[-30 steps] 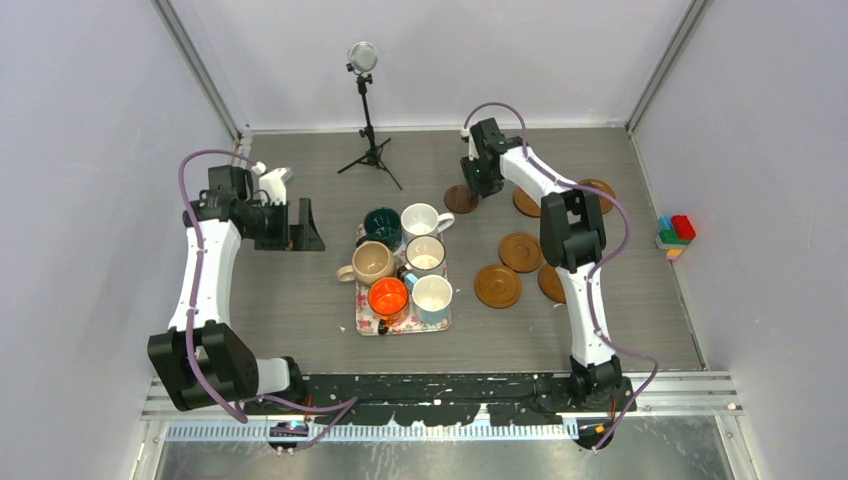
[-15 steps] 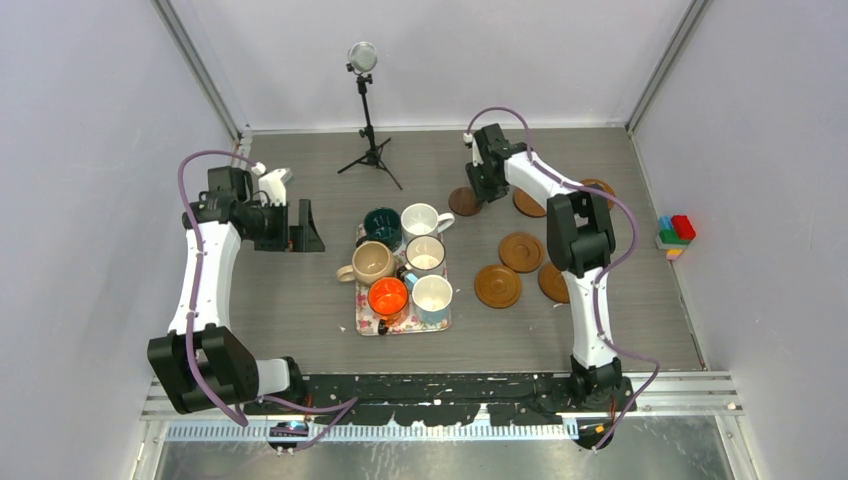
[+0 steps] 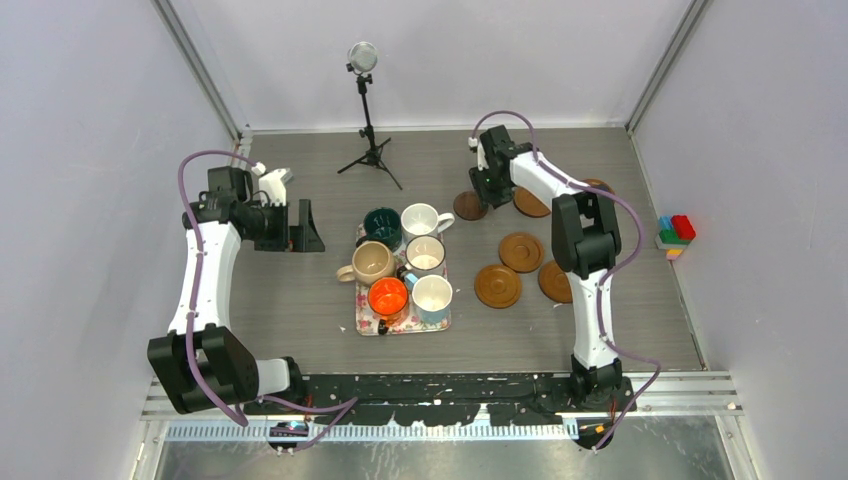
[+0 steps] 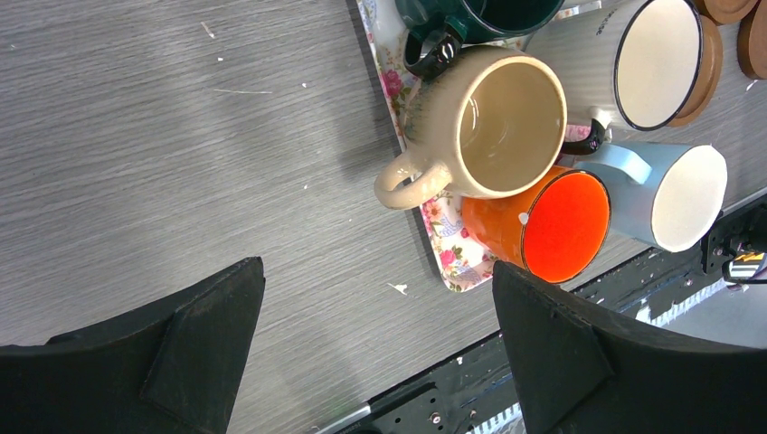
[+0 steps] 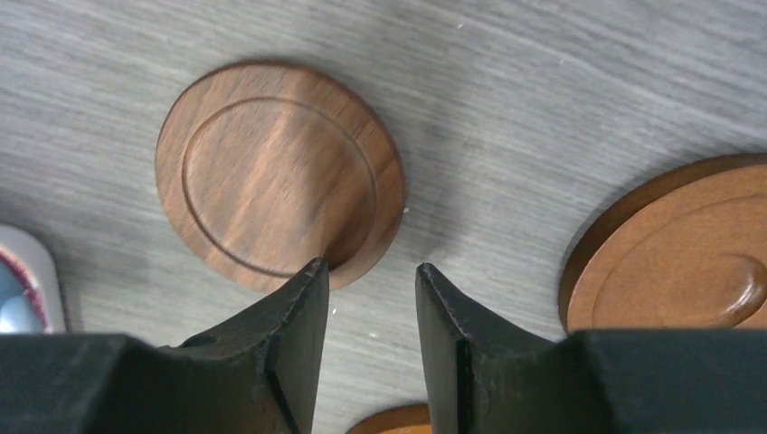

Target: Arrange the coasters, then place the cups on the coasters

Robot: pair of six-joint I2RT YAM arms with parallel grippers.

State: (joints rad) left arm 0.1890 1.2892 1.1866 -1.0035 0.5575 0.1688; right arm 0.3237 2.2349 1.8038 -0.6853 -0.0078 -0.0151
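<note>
**Reference item:** floral tray [image 3: 403, 325].

1. **Cups** [image 3: 425, 252]: All six stand mouth-up on the floral tray, packed touching or just beside one another. None has moved since one second ago.
2. **Dark coaster** [image 3: 468, 205]: It lies flat on the table beyond the tray's far right corner. It now lies slightly farther right of the tray than one second ago, nearer the closest of the orange-brown coasters [image 3: 530, 202].
3. **Orange-brown coasters:** All five lie flat to the right of the tray and are unmoved. The one farthest from the tray is partly hidden behind the right arm.
4. **Right gripper** [image 5: 371, 267]: It sits over the dark coaster's rim, on the side away from the tray. The fingers stand a narrow gap apart and clamp nothing. One fingertip [image 5: 303, 289] overlaps the rim, but contact cannot be confirmed. The arm's elbow has swung farther right of the tray.
5. **Left gripper** [image 3: 300, 228]: It hovers left of the tray with its jaws fully apart and empty. Its position is unchanged.
</note>
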